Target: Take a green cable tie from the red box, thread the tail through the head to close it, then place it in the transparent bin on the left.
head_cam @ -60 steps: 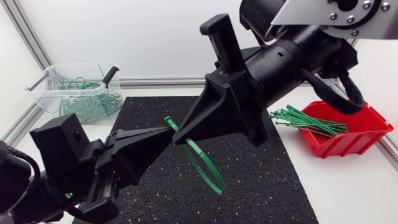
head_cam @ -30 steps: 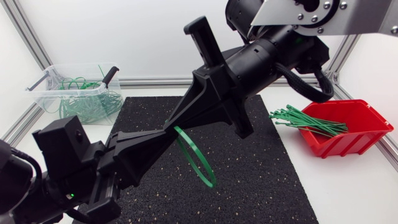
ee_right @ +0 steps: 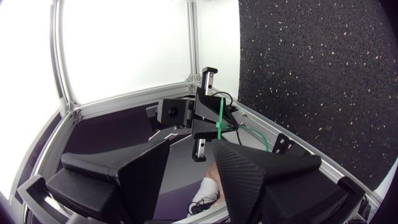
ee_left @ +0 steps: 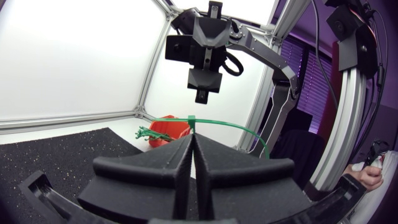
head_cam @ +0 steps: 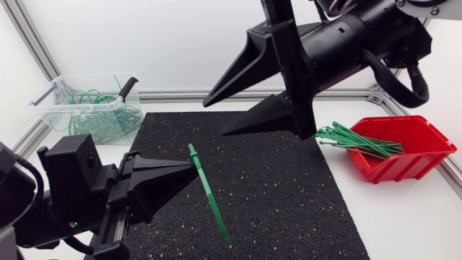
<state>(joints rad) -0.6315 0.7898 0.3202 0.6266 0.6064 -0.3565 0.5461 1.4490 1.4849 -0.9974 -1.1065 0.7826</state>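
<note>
Over the black mat [head_cam: 289, 195], my left gripper [head_cam: 189, 167] is clamped on a green cable tie [head_cam: 210, 196]. Both fingers press together on it just below its upper end, and the strap slants down and away from the jaws. Seen from that wrist, the tie arcs out ahead of the closed tips and bends down to one side. My right gripper [head_cam: 214, 120] hangs above and beyond the left one, its fingers spread wide and apart from the tie. The red box [head_cam: 433, 155], with its bundle of green ties [head_cam: 357, 141], lies below and behind my right jaws. The transparent bin [head_cam: 50, 108], holding looped green ties [head_cam: 101, 121], stands well beyond my left jaws, off to their side.
</note>
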